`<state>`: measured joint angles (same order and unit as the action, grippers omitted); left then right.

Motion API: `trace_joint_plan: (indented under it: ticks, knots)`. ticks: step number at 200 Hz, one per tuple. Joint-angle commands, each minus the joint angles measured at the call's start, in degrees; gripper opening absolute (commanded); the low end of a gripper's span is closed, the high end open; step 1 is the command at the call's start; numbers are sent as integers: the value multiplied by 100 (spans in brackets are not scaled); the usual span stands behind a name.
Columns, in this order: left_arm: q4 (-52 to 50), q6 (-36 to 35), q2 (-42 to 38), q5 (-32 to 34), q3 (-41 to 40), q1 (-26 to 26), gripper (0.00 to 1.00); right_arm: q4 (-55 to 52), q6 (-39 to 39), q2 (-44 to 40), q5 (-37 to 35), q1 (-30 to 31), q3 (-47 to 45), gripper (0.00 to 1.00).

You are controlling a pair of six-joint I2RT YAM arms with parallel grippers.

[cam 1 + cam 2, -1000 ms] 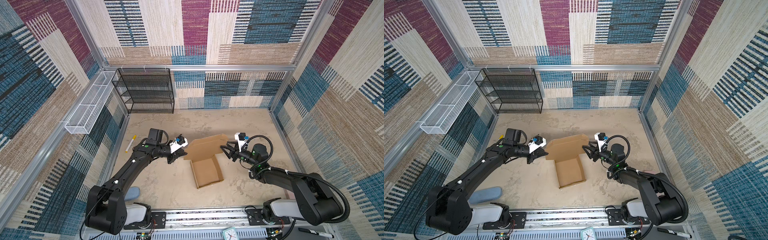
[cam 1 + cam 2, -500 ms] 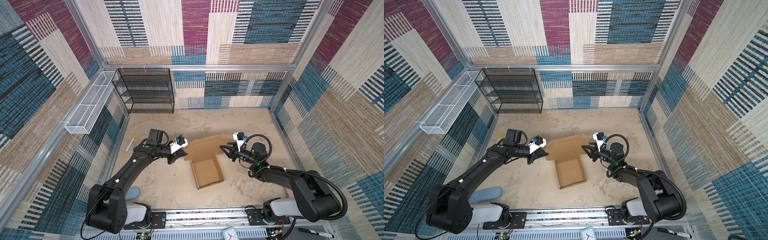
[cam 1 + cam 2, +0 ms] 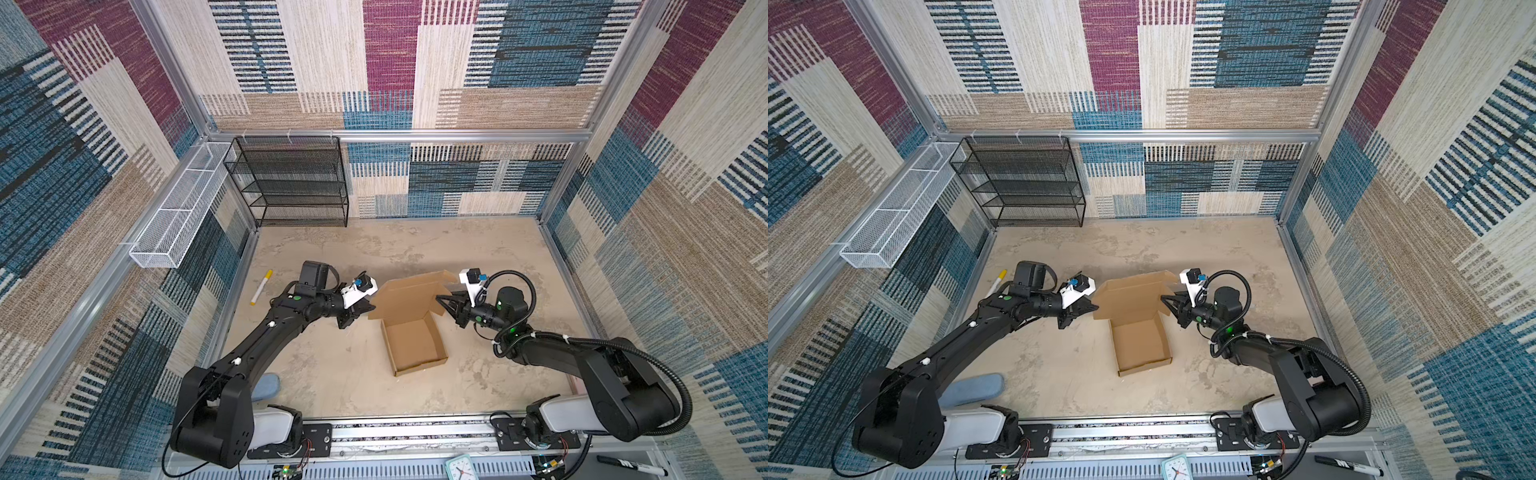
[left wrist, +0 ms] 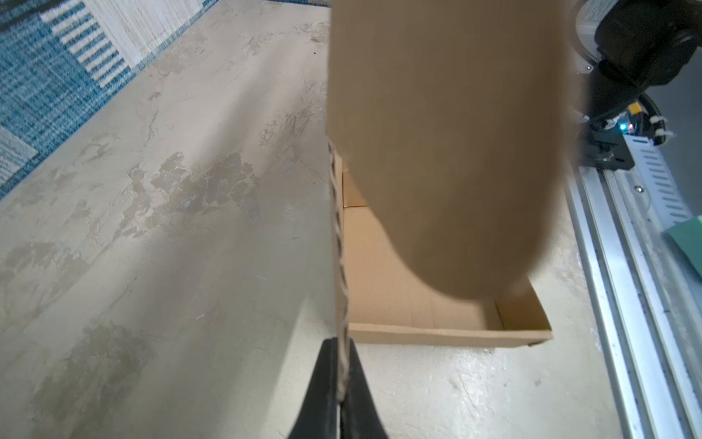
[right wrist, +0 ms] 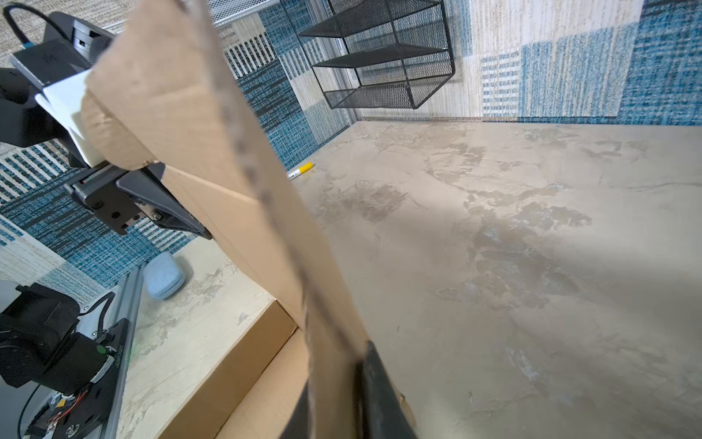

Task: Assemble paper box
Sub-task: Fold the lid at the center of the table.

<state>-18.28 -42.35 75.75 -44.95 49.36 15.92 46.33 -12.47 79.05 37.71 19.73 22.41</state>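
Here, paper box (image 3: 413, 347) lid clamped in left claw (image 3: 369, 309), right claw (image 3: 439, 299) astride it, grip unclear

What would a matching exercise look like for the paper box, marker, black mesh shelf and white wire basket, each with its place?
Things: 1 paper box; 2 marker; 3 black mesh shelf; 4 white wire basket.
Places: A hung on the side wall; B between left gripper and right gripper; C hung in the back corner; D lying on the table near the side wall.
Pairs: 1-B, 2-D, 3-C, 4-A.
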Motion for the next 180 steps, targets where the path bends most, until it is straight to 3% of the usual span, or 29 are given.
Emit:
trace_joint_plan:
  ticks: [1,95,180]
  knots:
    - [352,209,18,210,-57,81,0,-103,88,-106,-302,99,22,17]
    - [826,680,-95,1633,-253,365,0,-529,77,-595,-1100,436,-245,20]
    - [1099,829,-42,1819,-357,364,0,-491,11,-935,-1226,471,-569,27]
